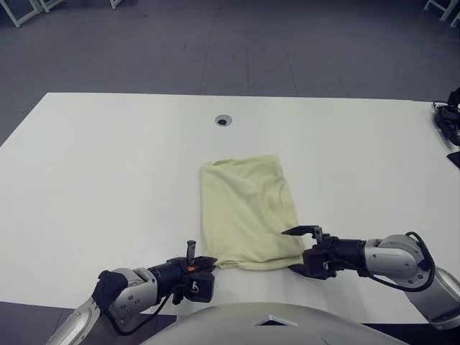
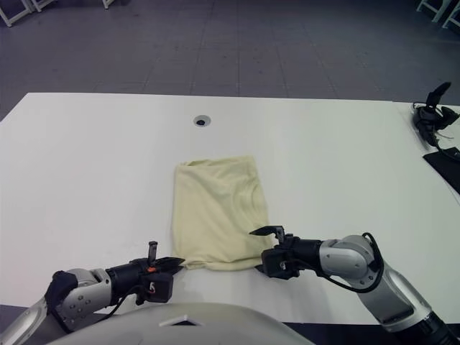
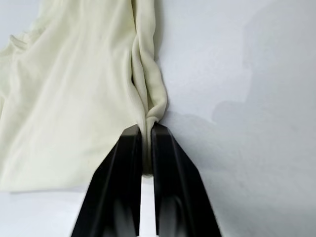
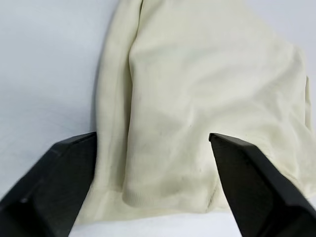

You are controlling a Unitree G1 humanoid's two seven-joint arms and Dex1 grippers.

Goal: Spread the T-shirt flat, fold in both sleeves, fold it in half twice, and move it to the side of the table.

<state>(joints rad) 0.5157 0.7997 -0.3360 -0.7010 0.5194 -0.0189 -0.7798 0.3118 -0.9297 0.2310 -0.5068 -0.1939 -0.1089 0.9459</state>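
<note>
A pale yellow T-shirt [image 1: 248,212] lies folded into a narrow rectangle on the white table [image 1: 108,165], near its front edge. My left gripper [image 1: 206,266] is at the shirt's near left corner. In the left wrist view it [image 3: 146,129] is shut on a bunched fold of the cloth. My right gripper [image 1: 298,249] is at the near right corner. Its fingers stand wide open, and in the right wrist view the gripper [image 4: 153,136] straddles the shirt's [image 4: 197,98] hem without pinching it.
A round cable hole [image 1: 223,121] sits in the table beyond the shirt. Black cables and gear [image 1: 447,118] lie at the table's far right edge. Bare tabletop stretches to the left and right of the shirt. The front edge runs just below both grippers.
</note>
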